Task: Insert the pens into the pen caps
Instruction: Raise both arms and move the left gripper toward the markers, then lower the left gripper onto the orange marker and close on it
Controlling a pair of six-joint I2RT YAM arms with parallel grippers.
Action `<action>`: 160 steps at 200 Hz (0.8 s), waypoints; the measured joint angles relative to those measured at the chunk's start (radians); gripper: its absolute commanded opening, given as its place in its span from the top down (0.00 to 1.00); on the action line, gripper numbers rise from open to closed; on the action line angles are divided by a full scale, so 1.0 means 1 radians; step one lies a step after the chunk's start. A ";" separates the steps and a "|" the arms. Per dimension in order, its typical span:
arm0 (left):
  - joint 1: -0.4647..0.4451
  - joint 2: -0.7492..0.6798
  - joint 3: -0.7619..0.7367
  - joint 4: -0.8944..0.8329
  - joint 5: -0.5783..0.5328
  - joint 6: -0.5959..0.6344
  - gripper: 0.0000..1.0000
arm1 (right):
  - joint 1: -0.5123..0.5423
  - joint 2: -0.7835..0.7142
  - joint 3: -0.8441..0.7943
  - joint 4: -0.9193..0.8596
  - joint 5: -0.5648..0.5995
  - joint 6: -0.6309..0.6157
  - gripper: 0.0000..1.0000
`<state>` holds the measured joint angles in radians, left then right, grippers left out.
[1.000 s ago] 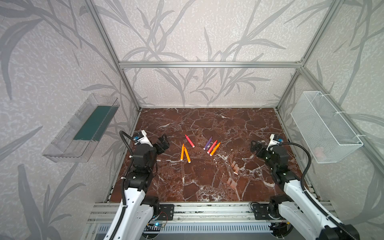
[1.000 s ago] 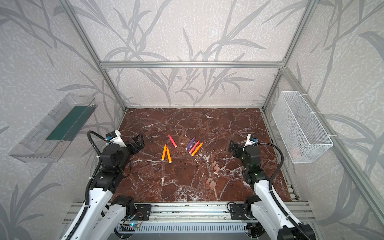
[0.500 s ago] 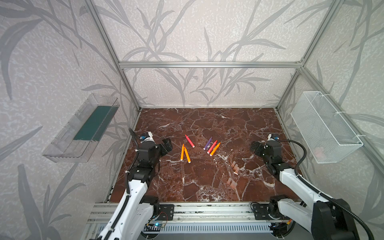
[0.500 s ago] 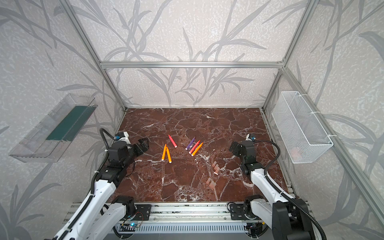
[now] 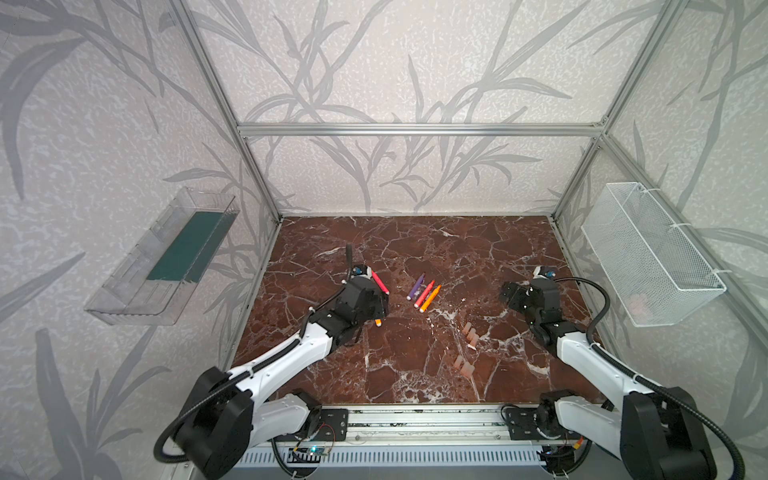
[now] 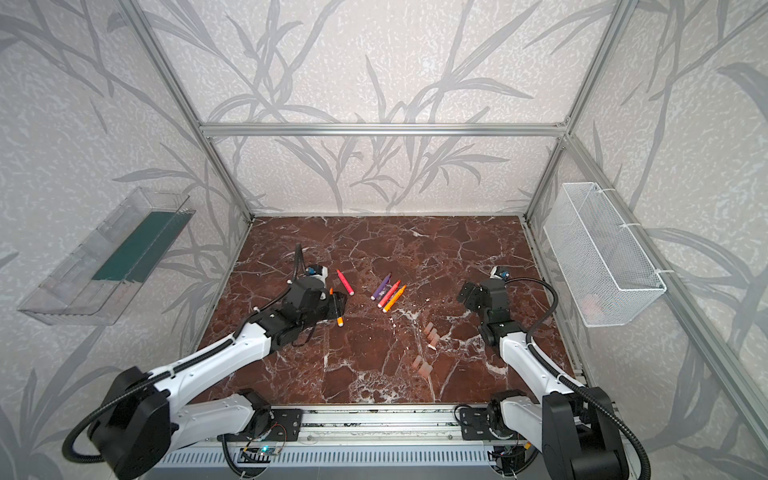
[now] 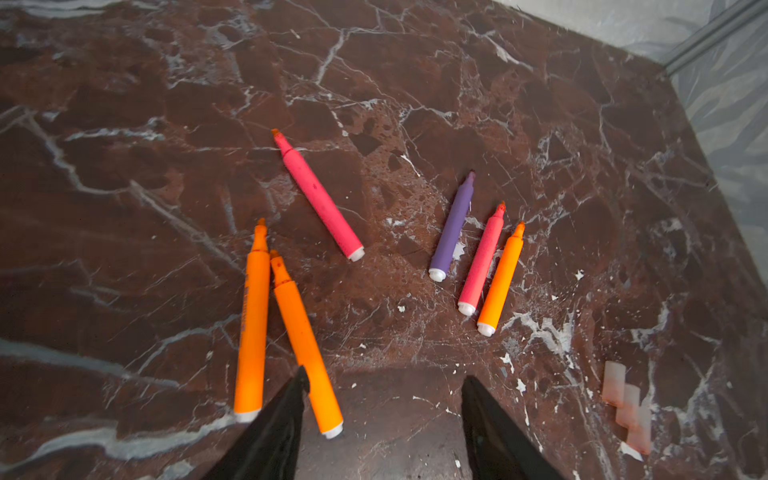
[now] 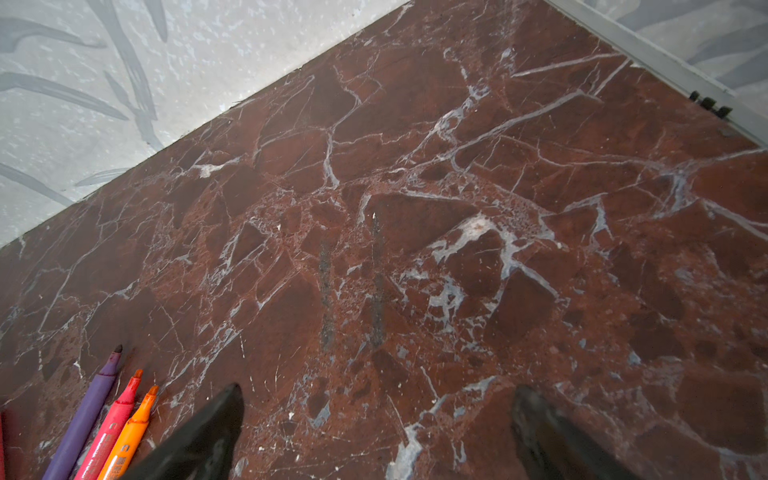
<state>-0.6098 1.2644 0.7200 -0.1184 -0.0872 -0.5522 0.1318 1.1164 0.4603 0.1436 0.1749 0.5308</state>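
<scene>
the left gripper hangs half open and empty over the butt ends of two orange pens, the right gripper gapes wide and empty, and the pen caps lie loose on the table nearer the right arm.

Orange pens mostly beneath left arm; pen caps translucent.

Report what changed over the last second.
The left gripper swung in from the left side toward the middle, now above the white ends of the two orange marker pens, jaws apart, gripping nothing. The right gripper barely shifted, open. The other slim marker pens and pale translucent pen caps lie unmoved.
</scene>
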 measured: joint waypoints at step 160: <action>-0.265 0.646 0.507 -0.155 -0.091 0.178 0.65 | 0.001 0.003 0.001 -0.003 0.000 0.000 0.02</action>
<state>-0.8749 1.9106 1.2270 -0.2737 -0.1783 -0.3744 0.1326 1.1198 0.4610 0.1402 0.1745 0.5304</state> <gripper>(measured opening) 0.353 0.980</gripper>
